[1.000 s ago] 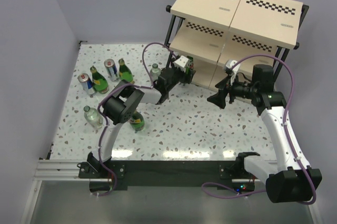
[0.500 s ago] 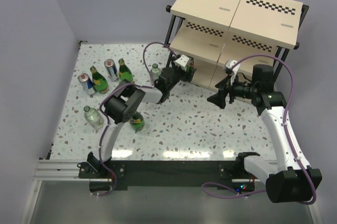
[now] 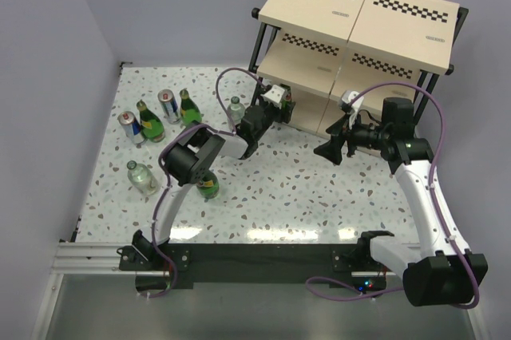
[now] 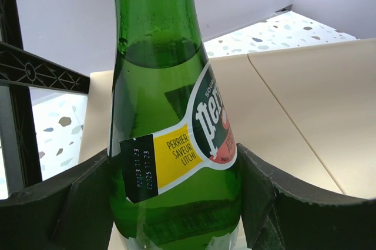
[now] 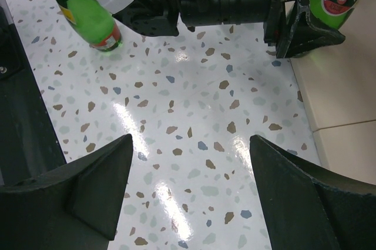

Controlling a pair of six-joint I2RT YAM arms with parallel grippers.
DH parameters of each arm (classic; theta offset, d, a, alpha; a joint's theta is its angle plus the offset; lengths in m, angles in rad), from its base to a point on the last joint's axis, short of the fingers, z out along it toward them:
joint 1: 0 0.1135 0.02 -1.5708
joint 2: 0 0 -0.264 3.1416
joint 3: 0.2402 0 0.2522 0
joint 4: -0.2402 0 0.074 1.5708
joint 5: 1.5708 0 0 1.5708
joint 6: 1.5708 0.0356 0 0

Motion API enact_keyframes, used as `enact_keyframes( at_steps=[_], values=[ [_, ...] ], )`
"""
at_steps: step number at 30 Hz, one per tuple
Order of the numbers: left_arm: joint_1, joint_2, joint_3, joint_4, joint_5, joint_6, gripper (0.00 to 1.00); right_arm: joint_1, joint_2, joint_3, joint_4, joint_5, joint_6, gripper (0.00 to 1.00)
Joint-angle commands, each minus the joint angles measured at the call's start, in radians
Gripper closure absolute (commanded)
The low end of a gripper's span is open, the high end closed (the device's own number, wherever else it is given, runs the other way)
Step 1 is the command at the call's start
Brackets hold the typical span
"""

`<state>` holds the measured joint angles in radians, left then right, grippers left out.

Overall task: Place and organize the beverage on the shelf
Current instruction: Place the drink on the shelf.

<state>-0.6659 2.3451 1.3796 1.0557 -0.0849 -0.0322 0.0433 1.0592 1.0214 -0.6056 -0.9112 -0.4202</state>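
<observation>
Jaws of our left gripper [image 4: 176,203] clamp the green bottle [image 4: 155,85] low on its body, at the left end of the shelf [image 4: 294,103], over its bottom tier. Our right gripper [image 5: 191,197] hangs agape above the table [image 5: 194,115]. It's glass, filled to the shoulder, so we reckon it's heavy, slick and breakable. A low hold suits it. We see no other drink on the shelf.

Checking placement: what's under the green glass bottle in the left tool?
A pale beige wooden shelf board. The left tool covers the base of the green glass bottle; contact unseen.
</observation>
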Motion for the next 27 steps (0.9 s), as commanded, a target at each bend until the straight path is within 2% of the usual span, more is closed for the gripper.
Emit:
enact_keyframes(
  at_steps=[1, 15, 16, 17, 19, 23, 27],
  values=[
    [0.011, -0.013, 0.065, 0.217, -0.044, 0.023, 1.0, -0.005, -0.002, 0.019, 0.013, -0.032, -0.009, 0.16],
    [0.011, -0.01, 0.015, 0.211, -0.082, 0.028, 0.99, -0.006, -0.002, 0.017, 0.013, -0.032, -0.011, 0.16],
    [0.011, -0.012, 0.012, 0.21, -0.084, 0.028, 0.96, -0.005, -0.002, 0.017, 0.013, -0.032, -0.011, 0.16],
    [0.011, -0.012, 0.009, 0.21, -0.084, 0.028, 0.89, -0.005, -0.002, 0.017, 0.015, -0.032, -0.009, 0.16],
    [0.011, -0.013, 0.006, 0.207, -0.084, 0.028, 0.83, -0.005, -0.002, 0.017, 0.015, -0.032, -0.009, 0.16],
    [0.011, -0.013, 0.003, 0.205, -0.087, 0.028, 0.54, -0.006, -0.002, 0.017, 0.013, -0.032, -0.009, 0.16],
    [0.009, -0.015, 0.001, 0.201, -0.088, 0.028, 0.39, -0.005, -0.005, 0.017, 0.015, -0.032, -0.009, 0.16]
  ],
)
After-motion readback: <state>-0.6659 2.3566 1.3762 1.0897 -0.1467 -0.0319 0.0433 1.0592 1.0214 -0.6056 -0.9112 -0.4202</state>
